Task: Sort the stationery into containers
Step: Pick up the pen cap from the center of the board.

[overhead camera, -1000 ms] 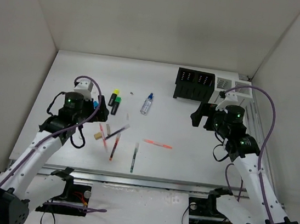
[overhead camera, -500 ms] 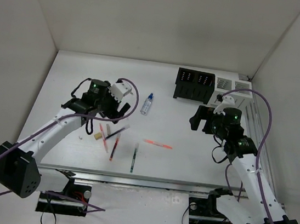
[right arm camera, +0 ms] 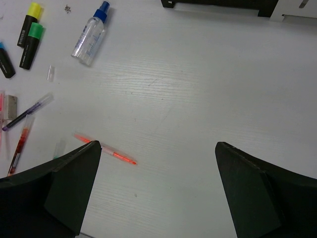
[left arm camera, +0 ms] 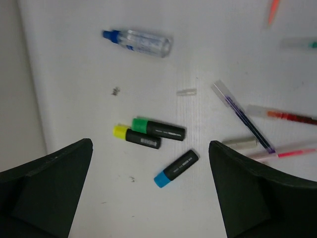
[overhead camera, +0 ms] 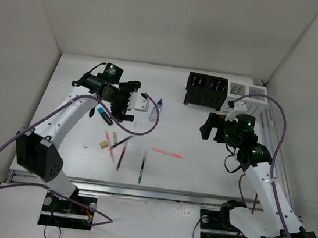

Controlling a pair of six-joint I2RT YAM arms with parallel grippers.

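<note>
My left gripper (overhead camera: 124, 104) is open and empty, held above the highlighters. In the left wrist view its jaws (left arm camera: 150, 148) stand wide apart over the yellow-capped (left arm camera: 136, 137), green-capped (left arm camera: 158, 129) and blue-capped (left arm camera: 176, 168) highlighters. The clear blue-capped bottle (left arm camera: 138, 42) lies beyond them. My right gripper (overhead camera: 209, 127) is open and empty above the table (right arm camera: 158, 145), near the orange pen (right arm camera: 104, 148). Thin pens (overhead camera: 119, 159) and a tan eraser (overhead camera: 104, 144) lie in the near-left cluster. The black organiser (overhead camera: 207, 90) stands at the back right.
A white perforated bin (overhead camera: 237, 93) sits right of the organiser, partly hidden by my right arm. A small white eraser (overhead camera: 87, 144) lies right of the tan one. A green pen (overhead camera: 142, 166) lies near the front. White walls enclose the table.
My left arm has swung from the near left up and to the right, and now hangs over the highlighters. My right gripper has shifted slightly down.
</note>
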